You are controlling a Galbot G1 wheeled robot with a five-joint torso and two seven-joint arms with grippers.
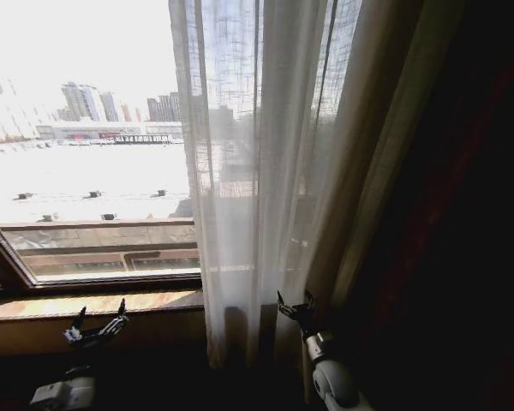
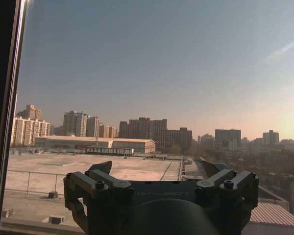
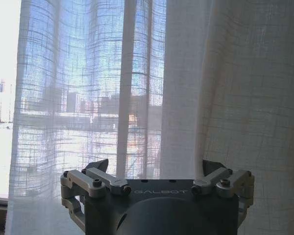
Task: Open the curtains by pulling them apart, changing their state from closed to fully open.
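From the head view, the sheer white curtains [image 1: 257, 171] hang across the centre against the dark drape [image 1: 463, 214], only the left part of the window glass [image 1: 86, 128] bare; the opening looks only partly done. The left gripper [image 1: 98, 325] and right gripper [image 1: 295, 306] hang spread and empty. Left wrist view: left gripper [image 2: 159, 178] faces the bare glass. Right wrist view: right gripper [image 3: 157, 178] fronts the pleats, uncaught.

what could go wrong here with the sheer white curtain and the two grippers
The right gripper sits open against the sheer white pleated curtain, beside the heavy dark drape; it may catch that drape instead. The thin fabric might slip from the open jaws. The open left gripper hovers near the wooden window sill and could bump it.
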